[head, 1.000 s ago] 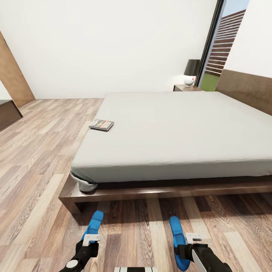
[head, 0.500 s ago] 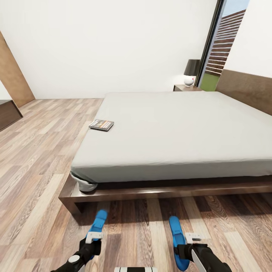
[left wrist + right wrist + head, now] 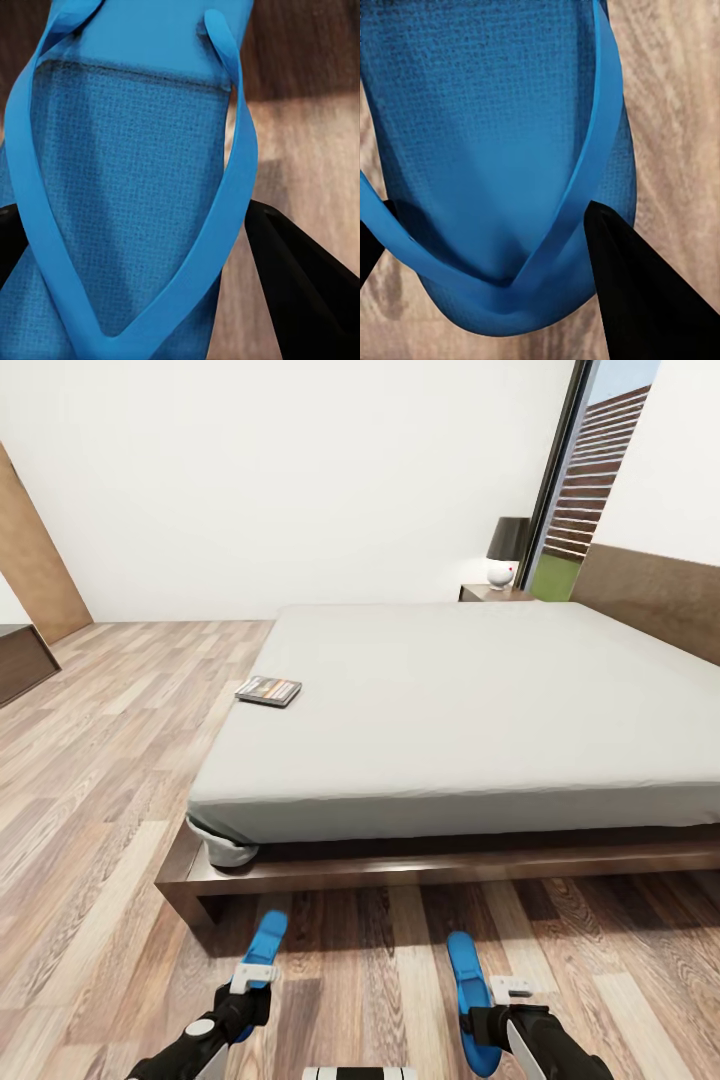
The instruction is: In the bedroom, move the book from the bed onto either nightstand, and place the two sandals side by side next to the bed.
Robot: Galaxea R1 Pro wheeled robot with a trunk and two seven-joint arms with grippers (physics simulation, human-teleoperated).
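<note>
By the bed [image 3: 470, 700] — each end effector grips a sandal.

Bed frame [image 3: 330, 875] stands as a low barrier directly ahead of both sandals; the floor [image 3: 100, 760] strip between frame and the left sandal [image 3: 264, 948] and right sandal [image 3: 465, 985] is open. Floor between the two sandals is unobstructed. Mattress [image 3: 480, 700] is open apart from the book [image 3: 268, 691] near its left edge.

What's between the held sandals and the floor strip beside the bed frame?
Nothing visible. Left sandal and right sandal hang over bare wood floor just short of the bed, each between its gripper's fingers.
</note>
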